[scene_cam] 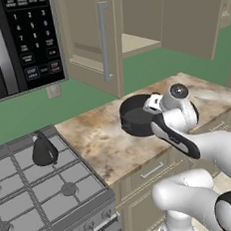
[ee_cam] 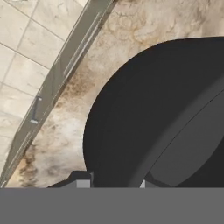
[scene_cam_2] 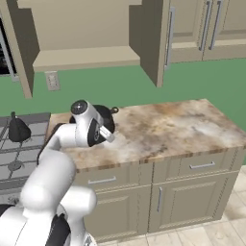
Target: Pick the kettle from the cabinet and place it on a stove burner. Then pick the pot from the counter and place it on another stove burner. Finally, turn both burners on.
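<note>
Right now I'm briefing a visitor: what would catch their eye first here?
The white arm bending over the counter, its gripper shut on the wall of the wide dark pot. Next, the small black kettle standing on a rear burner of the silver range. Above, the beige cabinet hangs open.

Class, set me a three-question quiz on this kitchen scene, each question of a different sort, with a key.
1. True or false: the small black cone-shaped kettle stands on the silver gas range.
2. Where does the wide dark-grey round pot sit? A) inside the beige wall cabinet B) on the marbled stone counter C) on a burner
3. Fill in: the robot's hand is shut on the pot's ____.

Key
1. True; it sits on a rear grate.
2. B
3. rim: the hand view shows one finger tip outside the wall and one inside.
</note>
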Tool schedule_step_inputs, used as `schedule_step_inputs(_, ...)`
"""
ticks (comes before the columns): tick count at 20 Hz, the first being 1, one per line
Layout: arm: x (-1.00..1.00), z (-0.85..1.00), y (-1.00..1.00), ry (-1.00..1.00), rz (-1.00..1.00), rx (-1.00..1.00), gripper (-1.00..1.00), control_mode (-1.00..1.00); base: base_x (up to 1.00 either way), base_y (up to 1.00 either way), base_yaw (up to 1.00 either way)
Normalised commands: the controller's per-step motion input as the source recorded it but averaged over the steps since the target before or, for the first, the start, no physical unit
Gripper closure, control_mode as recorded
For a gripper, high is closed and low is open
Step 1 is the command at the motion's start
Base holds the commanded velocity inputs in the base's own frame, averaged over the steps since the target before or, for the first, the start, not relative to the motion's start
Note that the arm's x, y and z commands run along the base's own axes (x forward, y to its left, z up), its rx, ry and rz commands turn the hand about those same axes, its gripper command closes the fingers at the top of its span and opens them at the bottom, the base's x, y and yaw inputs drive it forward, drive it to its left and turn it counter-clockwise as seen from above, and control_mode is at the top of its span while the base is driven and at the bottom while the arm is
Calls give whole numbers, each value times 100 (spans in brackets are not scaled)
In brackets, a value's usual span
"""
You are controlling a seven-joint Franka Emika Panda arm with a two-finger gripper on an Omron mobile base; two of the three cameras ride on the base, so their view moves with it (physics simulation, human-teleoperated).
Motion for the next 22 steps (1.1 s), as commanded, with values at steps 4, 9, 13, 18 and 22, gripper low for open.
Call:
schedule_step_inputs(4,-34,33,-5,5,0,-1,100,-100,0,0,0)
schedule_step_inputs(9,-39,32,-9,5,0,0,100,-100,0,0,0)
schedule_step_inputs(13,-42,38,-9,2,0,0,100,-100,0,0,0)
schedule_step_inputs(18,-48,28,-10,0,0,0,100,-100,0,0,0)
schedule_step_inputs(22,-53,23,-6,0,0,0,100,-100,0,0,0)
